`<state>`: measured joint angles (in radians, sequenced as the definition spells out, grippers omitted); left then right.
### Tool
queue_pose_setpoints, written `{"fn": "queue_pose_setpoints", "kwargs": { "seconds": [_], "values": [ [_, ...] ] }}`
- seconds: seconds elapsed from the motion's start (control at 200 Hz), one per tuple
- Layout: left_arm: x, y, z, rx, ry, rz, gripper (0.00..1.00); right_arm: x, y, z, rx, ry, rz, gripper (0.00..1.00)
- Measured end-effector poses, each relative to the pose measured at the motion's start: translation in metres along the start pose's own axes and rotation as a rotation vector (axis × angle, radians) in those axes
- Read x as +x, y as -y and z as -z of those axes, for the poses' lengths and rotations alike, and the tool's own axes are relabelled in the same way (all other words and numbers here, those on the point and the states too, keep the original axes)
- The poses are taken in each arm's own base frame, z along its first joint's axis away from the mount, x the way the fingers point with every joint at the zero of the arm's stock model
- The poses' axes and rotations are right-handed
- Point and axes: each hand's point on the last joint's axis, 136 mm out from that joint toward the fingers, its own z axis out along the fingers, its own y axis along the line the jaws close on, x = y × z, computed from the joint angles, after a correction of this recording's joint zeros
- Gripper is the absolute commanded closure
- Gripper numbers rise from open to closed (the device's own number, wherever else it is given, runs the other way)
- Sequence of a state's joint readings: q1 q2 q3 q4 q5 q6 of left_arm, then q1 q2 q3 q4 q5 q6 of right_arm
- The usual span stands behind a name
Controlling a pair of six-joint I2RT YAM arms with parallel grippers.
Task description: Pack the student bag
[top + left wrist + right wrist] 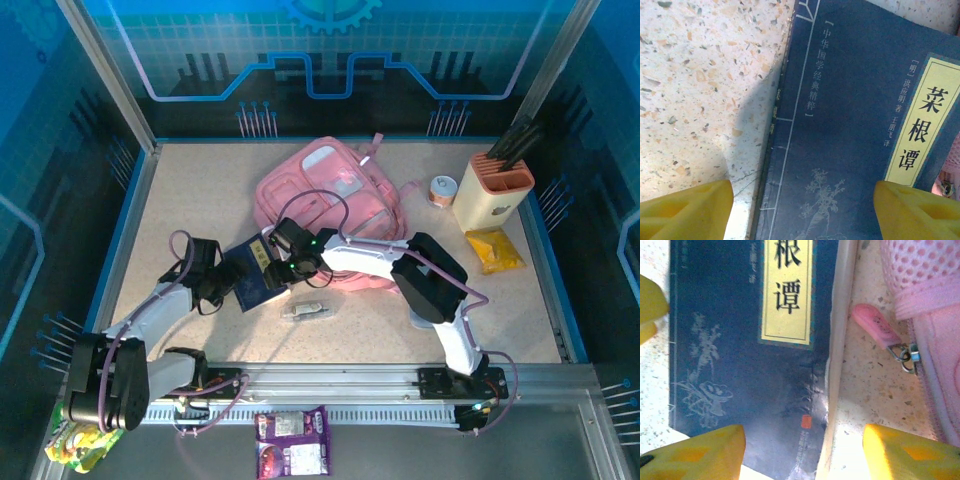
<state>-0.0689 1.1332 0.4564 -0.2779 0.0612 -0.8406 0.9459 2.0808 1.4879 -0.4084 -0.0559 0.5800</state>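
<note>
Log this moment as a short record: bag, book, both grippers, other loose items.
student bag: pink, lying at the far middle of the table
book: dark blue, flat on the table, just clear of the bag
left gripper: open, straddling the book's spine edge
right gripper: open, straddling the book's page edge, beside a pink zipper pull
other items: cream holder, yellow packet, small packet

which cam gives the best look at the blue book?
Left wrist: the blue book is close up, with spine edge, cover print and yellow title label readable. Right wrist shows its lower cover and page edge. Top external shows it small and partly covered.
</note>
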Motion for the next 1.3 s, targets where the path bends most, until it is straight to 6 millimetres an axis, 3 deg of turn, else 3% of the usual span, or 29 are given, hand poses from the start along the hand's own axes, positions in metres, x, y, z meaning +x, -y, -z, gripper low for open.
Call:
{"fn": "queue_pose_setpoints", "kwargs": {
  "seconds": [0.155, 0.4, 0.5, 0.825, 1.101, 1.296],
  "values": [
    [0.0, 0.0, 0.0, 0.002, 0.0, -0.001, 0.25, 0.013, -0.005, -0.009, 0.002, -0.039, 0.013, 0.34],
    [0.004, 0.012, -0.001, 0.062, -0.032, -0.027, 0.28, 0.035, -0.038, -0.01, -0.031, -0.062, 0.05, 0.32],
    [0.006, 0.015, -0.002, 0.077, -0.046, -0.038, 0.28, 0.03, -0.036, -0.006, -0.031, -0.045, 0.039, 0.26],
    [0.009, 0.02, -0.002, 0.099, -0.055, -0.049, 0.29, 0.001, -0.002, 0.0, -0.021, -0.002, -0.054, 0.27],
    [0.016, 0.028, -0.002, 0.125, -0.072, -0.075, 0.29, 0.001, -0.009, -0.012, -0.061, -0.034, -0.079, 0.26],
    [0.016, 0.022, -0.004, 0.093, -0.066, -0.071, 0.31, -0.001, -0.016, -0.015, -0.097, -0.04, -0.086, 0.31]
  ]
}}
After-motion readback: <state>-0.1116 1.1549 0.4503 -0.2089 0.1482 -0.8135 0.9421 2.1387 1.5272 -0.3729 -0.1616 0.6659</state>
